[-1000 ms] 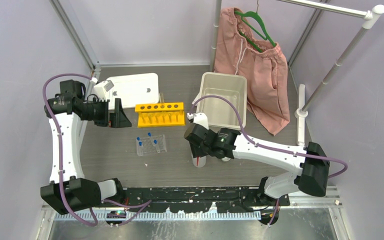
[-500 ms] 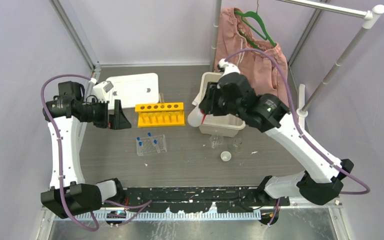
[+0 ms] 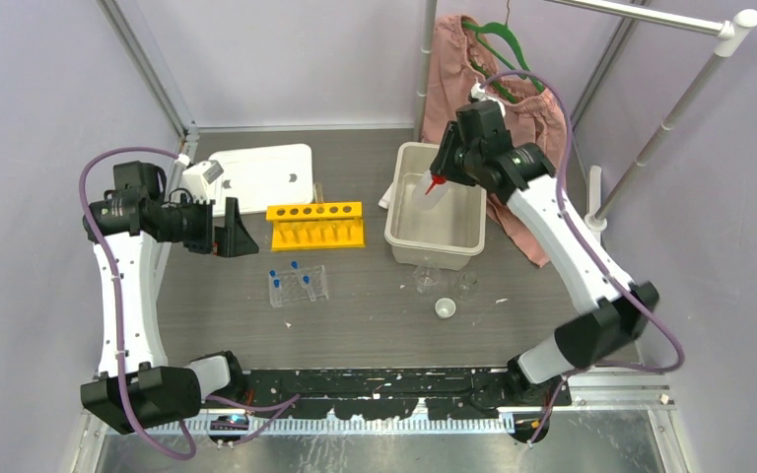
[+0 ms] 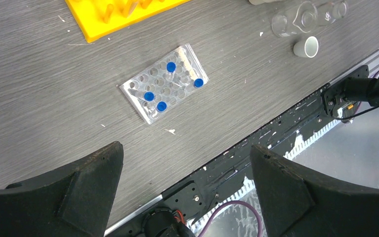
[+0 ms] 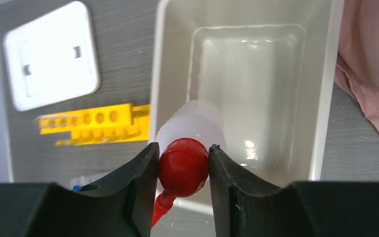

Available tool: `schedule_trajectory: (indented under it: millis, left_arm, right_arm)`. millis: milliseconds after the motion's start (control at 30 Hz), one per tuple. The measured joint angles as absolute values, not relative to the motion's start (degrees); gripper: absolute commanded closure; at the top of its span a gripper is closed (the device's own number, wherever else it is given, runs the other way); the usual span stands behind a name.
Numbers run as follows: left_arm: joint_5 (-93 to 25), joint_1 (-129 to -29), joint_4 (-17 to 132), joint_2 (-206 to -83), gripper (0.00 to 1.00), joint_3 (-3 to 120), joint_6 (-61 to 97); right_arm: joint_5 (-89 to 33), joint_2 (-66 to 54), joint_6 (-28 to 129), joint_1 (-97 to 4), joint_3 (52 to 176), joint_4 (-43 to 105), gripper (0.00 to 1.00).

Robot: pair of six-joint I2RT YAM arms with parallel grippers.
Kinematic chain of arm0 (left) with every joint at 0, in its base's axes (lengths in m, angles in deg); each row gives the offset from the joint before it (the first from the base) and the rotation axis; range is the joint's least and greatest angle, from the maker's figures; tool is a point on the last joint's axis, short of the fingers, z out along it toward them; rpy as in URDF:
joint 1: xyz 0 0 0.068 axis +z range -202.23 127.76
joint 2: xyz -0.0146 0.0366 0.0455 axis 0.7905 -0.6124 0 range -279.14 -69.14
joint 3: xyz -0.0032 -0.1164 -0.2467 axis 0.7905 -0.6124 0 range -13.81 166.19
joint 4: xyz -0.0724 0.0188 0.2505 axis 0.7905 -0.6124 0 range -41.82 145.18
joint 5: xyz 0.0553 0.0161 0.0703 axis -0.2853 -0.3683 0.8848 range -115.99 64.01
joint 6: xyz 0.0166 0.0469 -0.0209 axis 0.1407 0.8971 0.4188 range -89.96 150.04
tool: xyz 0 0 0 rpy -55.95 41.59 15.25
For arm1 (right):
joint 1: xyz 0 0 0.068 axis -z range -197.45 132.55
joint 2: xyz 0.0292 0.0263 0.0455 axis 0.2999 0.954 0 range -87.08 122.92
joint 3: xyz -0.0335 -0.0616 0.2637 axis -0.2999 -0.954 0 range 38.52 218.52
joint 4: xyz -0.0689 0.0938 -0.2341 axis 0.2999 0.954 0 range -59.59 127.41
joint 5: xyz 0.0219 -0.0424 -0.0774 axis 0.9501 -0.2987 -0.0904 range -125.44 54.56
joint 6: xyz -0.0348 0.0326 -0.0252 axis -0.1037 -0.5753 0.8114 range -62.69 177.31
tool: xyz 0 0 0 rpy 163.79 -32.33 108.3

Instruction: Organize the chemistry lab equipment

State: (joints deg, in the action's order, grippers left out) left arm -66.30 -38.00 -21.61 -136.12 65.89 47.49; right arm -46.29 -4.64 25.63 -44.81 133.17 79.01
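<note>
— Around the table (image 3: 355,330)?
— Pale lilac walls (image 3: 39,89) to its left, right and back, all plain. Grey metal posts (image 3: 148,69) rising from its back edge.
— And the table top itself?
— Grey wood grain, matt, lit evenly from above, with only soft shadows.
— To the right of the table?
— A white clothes rail (image 3: 651,15) overhead, with a white upright (image 3: 665,128) running down to a foot (image 3: 592,212) at the table's right edge. Pink shorts (image 3: 448,79) on a green hanger (image 3: 513,54) above the back right corner.
— At the table's near edge?
— A black perforated strip (image 3: 384,379), then bare sheet metal (image 3: 355,448) with a dull glare.
</note>
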Motion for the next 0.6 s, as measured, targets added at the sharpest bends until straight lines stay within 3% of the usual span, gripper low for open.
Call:
schedule_trajectory:
  millis: [267, 433, 600]
  left_arm:
    - [-65.9, -38.0, -21.7, -136.1, 0.0, 65.9, 48.7]
    - [-65.6, -38.0, -21.6, -135.9, 0.0, 65.8, 48.9]
    - [-65.6, -38.0, -21.5, -135.9, 0.0, 65.4, 48.9]
  right_arm:
    - [-39.6, 14.2, 25.3, -39.1, 136.2, 80.1, 0.99]
    - [-35.3, 19.9, 25.6, -39.1, 139.0, 83.3, 0.98]
    - [-33.5, 25.1, 26.5, -39.0, 145.7, 86.8, 0.89]
